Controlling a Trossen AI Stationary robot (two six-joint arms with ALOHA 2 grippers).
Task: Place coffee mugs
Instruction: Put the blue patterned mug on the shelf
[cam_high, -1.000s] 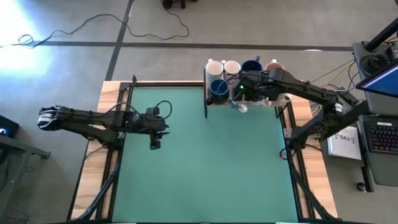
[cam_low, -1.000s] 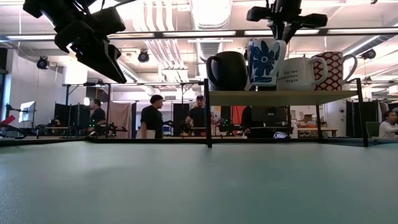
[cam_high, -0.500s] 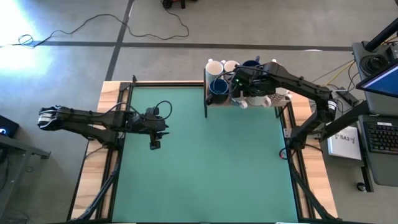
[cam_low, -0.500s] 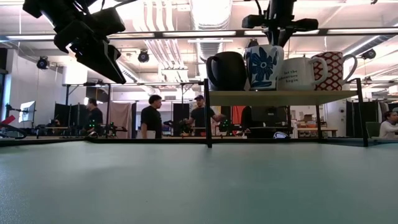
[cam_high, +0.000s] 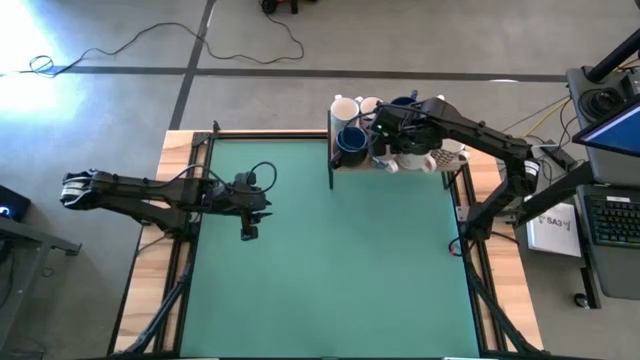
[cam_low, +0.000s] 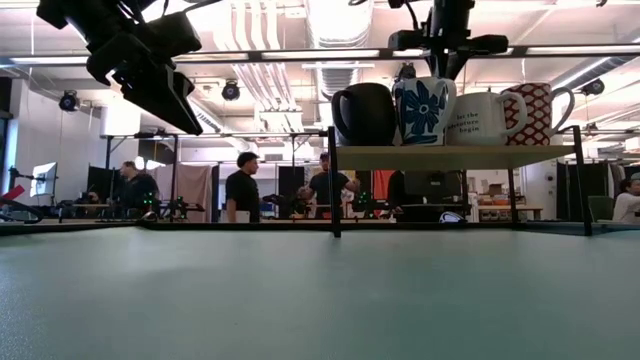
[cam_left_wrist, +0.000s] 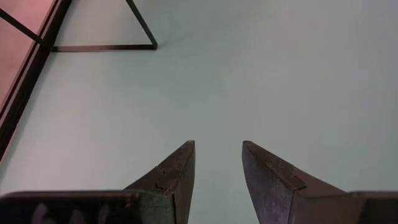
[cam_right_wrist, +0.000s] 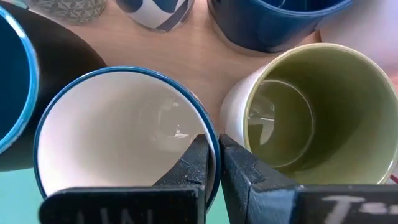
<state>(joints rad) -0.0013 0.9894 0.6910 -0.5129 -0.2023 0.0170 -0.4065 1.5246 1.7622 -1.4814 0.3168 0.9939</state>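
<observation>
— The green table (cam_high: 330, 260) lies bare; where's your mug?

— On the shelf (cam_low: 455, 156) at its far edge: your right gripper (cam_right_wrist: 211, 163) pinches the blue-flowered mug (cam_low: 424, 97) by its rim. Left gripper (cam_left_wrist: 217, 171) hovers spread near the left edge.

So the left end effector (cam_left_wrist: 217, 165) is just hanging over the bench (cam_left_wrist: 267, 68), two dark fingers (cam_left_wrist: 171, 177) poking into view with a clear gap between them and nothing in it. Under them it's all plain pale green mat. Up by the corner there's a thin black frame (cam_left_wrist: 102, 46) shaped like a triangle, with a dark rail along the mat's edge and a pinkish strip beyond it.
</observation>
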